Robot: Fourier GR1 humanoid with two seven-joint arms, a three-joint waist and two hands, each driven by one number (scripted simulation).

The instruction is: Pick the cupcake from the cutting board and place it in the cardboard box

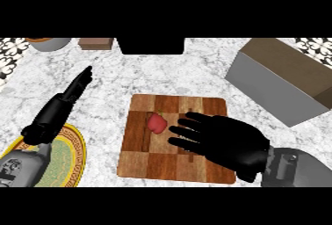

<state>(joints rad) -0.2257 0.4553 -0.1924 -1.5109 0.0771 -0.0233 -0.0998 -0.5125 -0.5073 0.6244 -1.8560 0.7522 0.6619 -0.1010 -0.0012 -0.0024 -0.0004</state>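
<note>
Right hand point(224, 140): extending open, fingers spread, holding nothing | red item point(156, 123): lying on cutting board point(168, 165), just beside fingertips | left hand point(55, 112): resting open, left | cardboard box point(285, 61): sitting well apart

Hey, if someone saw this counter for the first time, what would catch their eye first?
The big black right hand, fingers spread, over the wooden cutting board in the middle, just beside a small red food item on it. Next, the large cardboard box lying at the upper right, and the left hand with straight fingers above a gold-rimmed plate at the lower left.
</note>
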